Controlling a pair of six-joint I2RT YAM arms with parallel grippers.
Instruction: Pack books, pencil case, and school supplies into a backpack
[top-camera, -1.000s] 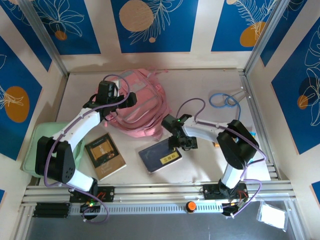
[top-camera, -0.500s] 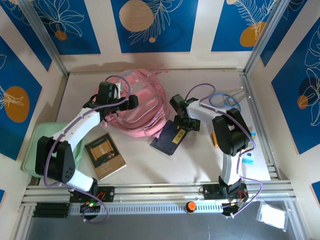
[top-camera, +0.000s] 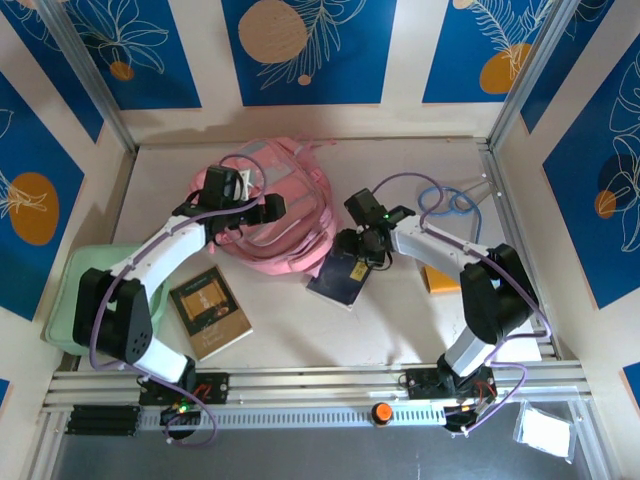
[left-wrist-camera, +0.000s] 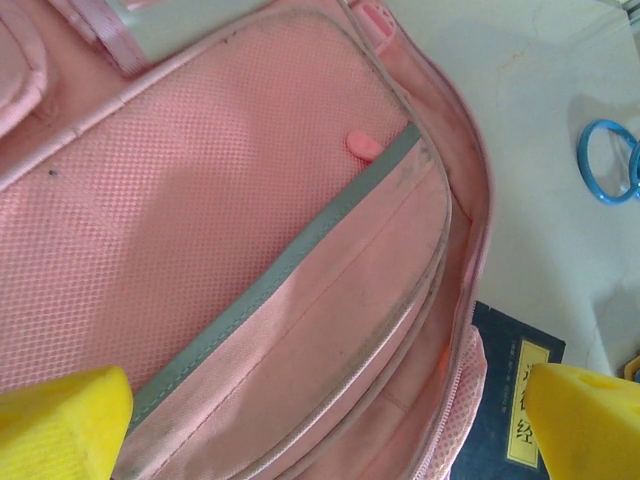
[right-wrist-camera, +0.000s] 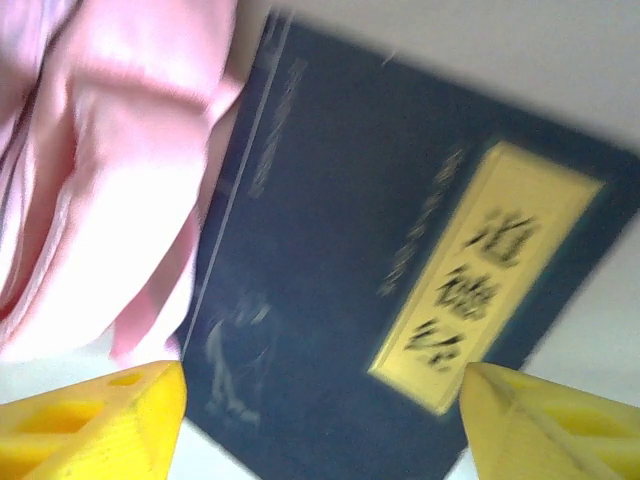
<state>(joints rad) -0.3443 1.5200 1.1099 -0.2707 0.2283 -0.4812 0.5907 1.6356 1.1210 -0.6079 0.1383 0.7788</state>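
The pink backpack (top-camera: 285, 215) lies at the back middle of the table, and up close its grey-trimmed front panel (left-wrist-camera: 250, 250) shows. My left gripper (top-camera: 272, 208) hovers over it, open, its yellow fingertips (left-wrist-camera: 60, 420) wide apart with nothing between them. A dark navy book (top-camera: 345, 278) with a yellow title label (right-wrist-camera: 490, 270) lies against the backpack's right edge, and pink fabric (right-wrist-camera: 110, 150) overlaps its corner. My right gripper (top-camera: 352, 252) stands open just above this book (right-wrist-camera: 380, 250), one fingertip (right-wrist-camera: 90, 420) on each side. A brown book (top-camera: 210, 312) lies at front left. The pencil case is out of view.
A pale green tray (top-camera: 70, 290) sits at the left edge. A blue cable loop (top-camera: 450, 200) lies at the back right, also seen as a blue ring (left-wrist-camera: 610, 160). An orange-yellow flat item (top-camera: 440, 280) lies beside the right arm. Low walls ring the table.
The navy book went from the front middle up against the backpack, turned, along with my right gripper, whose jaws have narrowed a little. My left gripper shifted slightly right over the backpack.
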